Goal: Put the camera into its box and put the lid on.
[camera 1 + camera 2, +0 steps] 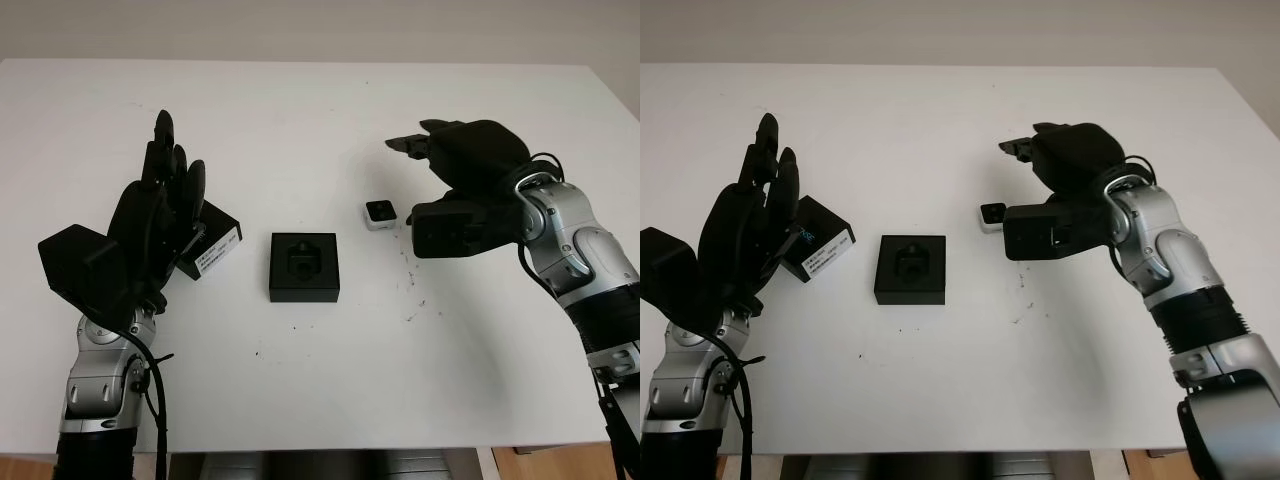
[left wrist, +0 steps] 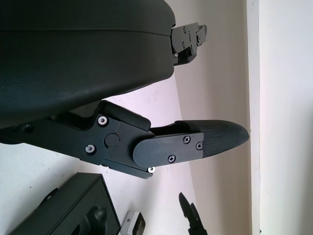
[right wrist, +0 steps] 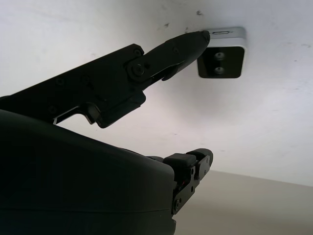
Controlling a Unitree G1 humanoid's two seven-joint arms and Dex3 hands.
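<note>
White label (image 1: 220, 250) on the lid (image 1: 208, 243), print illegible.

On the bench (image 1: 320, 380), the box (image 1: 304, 266) sits at centre, its lid (image 1: 210, 243) to the left, the camera (image 1: 379, 214) to the right.

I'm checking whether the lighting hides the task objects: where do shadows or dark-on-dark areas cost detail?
Left eye view: the box is black on black, its recess barely readable; the camera sits evenly lit beside the right hand. Right wrist view: the camera's dark face contrasts sharply with the white table.
</note>
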